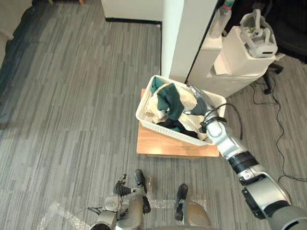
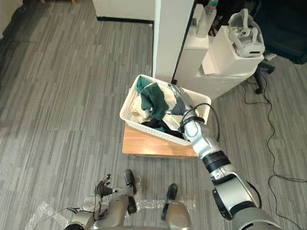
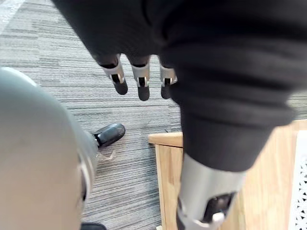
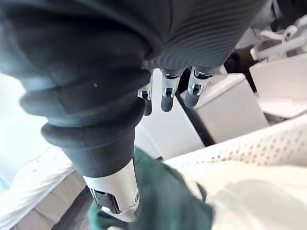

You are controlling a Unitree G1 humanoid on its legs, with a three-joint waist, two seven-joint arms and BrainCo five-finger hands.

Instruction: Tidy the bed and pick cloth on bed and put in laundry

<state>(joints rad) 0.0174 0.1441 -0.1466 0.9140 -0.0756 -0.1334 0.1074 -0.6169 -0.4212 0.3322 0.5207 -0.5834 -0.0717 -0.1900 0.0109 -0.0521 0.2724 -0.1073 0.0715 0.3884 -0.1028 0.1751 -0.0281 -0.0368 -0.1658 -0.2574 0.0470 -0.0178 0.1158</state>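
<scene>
Clothes (image 1: 169, 101) sit heaped in the white basket (image 1: 160, 128) on the low wooden bench (image 1: 163, 144). Your right hand (image 1: 197, 100) hovers over them, fingers straight and empty. Your left hand (image 3: 143, 82) hangs relaxed. The laundry step looks nearly done; how the bed stands, you cannot tell.

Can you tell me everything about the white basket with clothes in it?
The white basket is a rectangular tub with rounded corners and holey, plastic-looking walls. It sits askew on a wooden table, heaped with dark green cloth, cream cloth and black cloth. The right hand hovers open over its right end.
</scene>
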